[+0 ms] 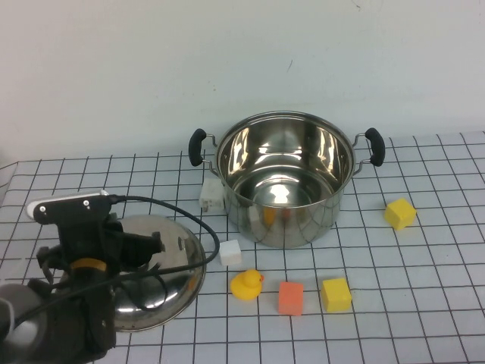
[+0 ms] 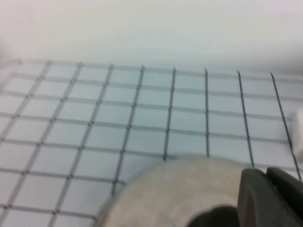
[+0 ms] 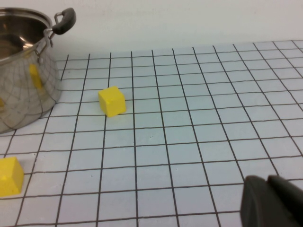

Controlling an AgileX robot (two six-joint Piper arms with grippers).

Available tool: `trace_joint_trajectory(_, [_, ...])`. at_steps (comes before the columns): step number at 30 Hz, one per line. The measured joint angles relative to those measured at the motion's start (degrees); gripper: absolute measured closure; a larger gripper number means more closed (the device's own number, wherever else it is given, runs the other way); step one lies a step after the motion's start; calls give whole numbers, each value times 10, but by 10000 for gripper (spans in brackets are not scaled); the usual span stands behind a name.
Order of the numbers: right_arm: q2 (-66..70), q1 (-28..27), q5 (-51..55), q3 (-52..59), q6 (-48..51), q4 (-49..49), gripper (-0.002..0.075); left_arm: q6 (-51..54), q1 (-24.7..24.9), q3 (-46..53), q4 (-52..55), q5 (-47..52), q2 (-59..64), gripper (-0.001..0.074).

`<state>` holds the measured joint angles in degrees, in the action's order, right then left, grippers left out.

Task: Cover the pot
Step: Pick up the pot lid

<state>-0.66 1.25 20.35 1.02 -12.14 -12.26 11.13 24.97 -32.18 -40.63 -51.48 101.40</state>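
Left gripper (image 1: 106,246) over lid (image 1: 163,292) at lower left, jaw state unclear, right gripper out of high view; grip knob centrally, lift level toward open pot (image 1: 284,178) at centre

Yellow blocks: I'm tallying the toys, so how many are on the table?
2. One yellow block lies right of the pot; the other lies in front of it, beside the orange block. The lid or arm may hide more.

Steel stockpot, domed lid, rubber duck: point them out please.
Shiny steel stockpot (image 1: 284,220), high view, front wall.
Domed steel lid (image 1: 178,262), high view, right side of dome.
Yellow rubber duck (image 1: 245,286), high view, body.
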Motion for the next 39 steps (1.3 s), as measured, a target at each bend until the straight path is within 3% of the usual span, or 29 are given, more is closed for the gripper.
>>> trace_joint_trajectory(3, [0, 0, 0, 0, 0, 0, 717, -14, 12, 9, 9, -1, 0, 735])
trace_joint_trajectory(10, [0, 0, 0, 0, 0, 0, 717, -58, 97, 111, 35, -122, -5, 735])
trace_joint_trajectory(16, [0, 0, 0, 0, 0, 0, 717, -105, 105, 141, 46, -136, 54, 720])
trace_joint_trajectory(18, [0, 0, 0, 0, 0, 0, 717, -125, 105, 134, 46, -138, 84, 663])
trace_joint_trajectory(23, [0, 0, 0, 0, 0, 0, 717, -147, 105, 106, 35, -139, 148, 386])
trace_joint_trajectory(26, [0, 0, 0, 0, 0, 0, 717, -149, 105, 86, 29, -139, 168, 268])
trace_joint_trajectory(32, [0, 0, 0, 0, 0, 0, 717, -141, 97, 53, 24, -140, 171, 220])
trace_joint_trajectory(39, [0, 0, 0, 0, 0, 0, 717, -156, 19, 22, 57, -141, 171, 214])
